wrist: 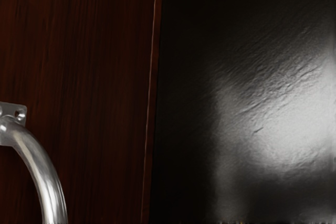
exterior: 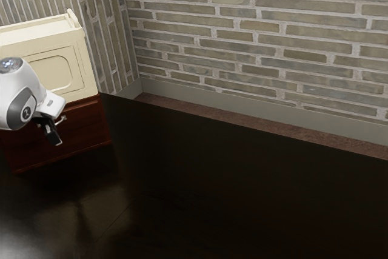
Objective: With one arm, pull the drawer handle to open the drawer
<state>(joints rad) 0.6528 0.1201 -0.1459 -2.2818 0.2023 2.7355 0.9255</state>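
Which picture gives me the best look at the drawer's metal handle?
The wrist view: the handle appears large there, its curved bar and one screwed mounting plate plain, though cut off by the edge. The exterior view has it small, partly behind the end effector.

We have room to pass over the dark table [exterior: 242, 180], from the red drawer [exterior: 88, 128] toward the exterior view's right, with the brick wall [exterior: 260, 34] bounding the far side. Above the drawer, the cream box [exterior: 57, 68] blocks our way. The curved handle [wrist: 48, 182] juts into our path; a gap appears to lie behind its bow, though the view is poor.
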